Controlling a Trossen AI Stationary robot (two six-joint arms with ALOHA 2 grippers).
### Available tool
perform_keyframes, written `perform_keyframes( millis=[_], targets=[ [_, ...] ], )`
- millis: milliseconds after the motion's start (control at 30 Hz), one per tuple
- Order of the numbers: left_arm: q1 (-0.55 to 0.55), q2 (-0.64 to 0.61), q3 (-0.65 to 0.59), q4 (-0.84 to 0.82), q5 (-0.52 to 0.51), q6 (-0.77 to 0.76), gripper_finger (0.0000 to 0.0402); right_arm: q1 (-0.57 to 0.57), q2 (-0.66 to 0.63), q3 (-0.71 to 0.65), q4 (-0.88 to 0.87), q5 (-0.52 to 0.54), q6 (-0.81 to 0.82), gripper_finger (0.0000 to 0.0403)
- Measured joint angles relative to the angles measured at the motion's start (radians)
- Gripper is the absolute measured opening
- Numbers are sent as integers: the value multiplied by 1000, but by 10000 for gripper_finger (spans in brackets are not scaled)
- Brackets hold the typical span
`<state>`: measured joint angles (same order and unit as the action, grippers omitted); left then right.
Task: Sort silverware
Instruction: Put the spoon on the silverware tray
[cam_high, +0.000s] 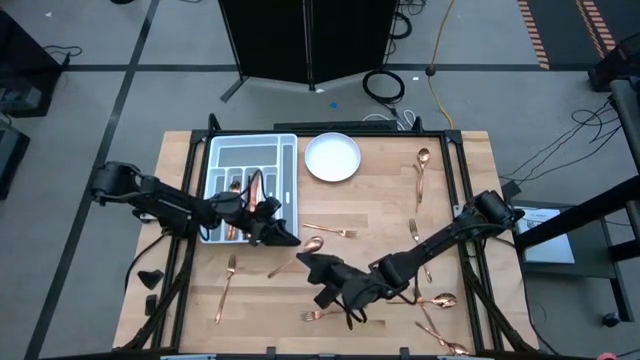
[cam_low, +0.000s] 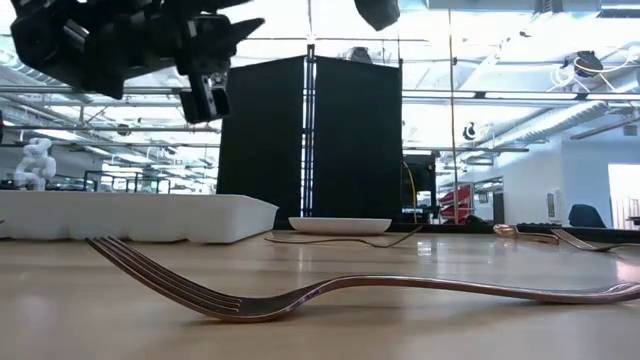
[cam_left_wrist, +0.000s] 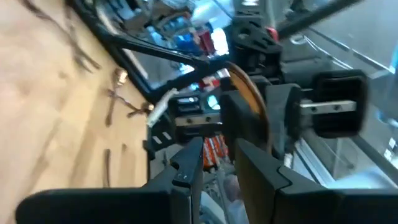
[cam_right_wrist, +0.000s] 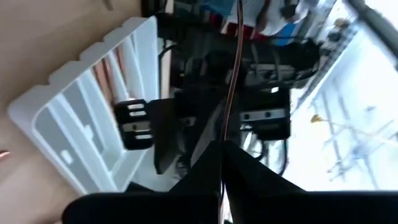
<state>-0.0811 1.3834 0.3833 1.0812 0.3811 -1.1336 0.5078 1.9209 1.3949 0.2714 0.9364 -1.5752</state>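
Copper silverware lies scattered on the wooden table, with a spoon (cam_high: 310, 247) and a fork (cam_high: 330, 231) near the middle. More copper pieces (cam_high: 235, 200) lie in the grey tray (cam_high: 250, 150) at the far left. My right gripper (cam_high: 303, 262) hangs above the table's middle, shut on a slim copper piece (cam_right_wrist: 235, 74); fork, spoon or knife, I cannot tell. My left gripper (cam_high: 290, 238) hovers just beyond it by the tray's near right corner. It points toward the right gripper, its fingers (cam_left_wrist: 186, 168) apart with nothing between them. My right gripper pinches the slim copper piece (cam_right_wrist: 226, 140) between its two fingers. The piece runs across the fingers, seen edge-on. The fingers come about level from the table's right side. The piece is lifted clear of the table.
A white plate (cam_high: 332, 157) sits at the far middle beside the tray. Loose forks (cam_high: 228, 270) and spoons (cam_high: 440, 299) lie near the front edge, and a spoon (cam_high: 422, 165) lies at the far right. One fork (cam_low: 300, 290) lies close to the low camera.
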Motion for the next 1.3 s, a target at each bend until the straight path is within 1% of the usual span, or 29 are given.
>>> perform_keyframes(
  millis=[100,233,367,600,700,900,1033,1300],
  targets=[
    [0,0,0,33,51,24,86,0,0,0,15,-2,-40,1],
    [0,0,0,84,116,44,86,-2,0,0,2,-27,-41,1],
    [0,0,0,81,139,41,86,-3,0,0,2,-26,-41,1],
    [0,0,0,77,146,30,86,-18,0,0,-1,-23,-38,1],
    [0,0,0,77,146,-11,86,-30,0,0,-25,-24,-36,0],
    [0,0,-1,55,142,-13,86,-46,0,0,-66,-27,-23,0],
    [0,0,-1,-8,139,-13,86,-57,0,0,-73,-48,1,0],
    [0,0,-1,-17,115,-4,85,-69,0,-1,-83,-80,18,0]
  ],
)
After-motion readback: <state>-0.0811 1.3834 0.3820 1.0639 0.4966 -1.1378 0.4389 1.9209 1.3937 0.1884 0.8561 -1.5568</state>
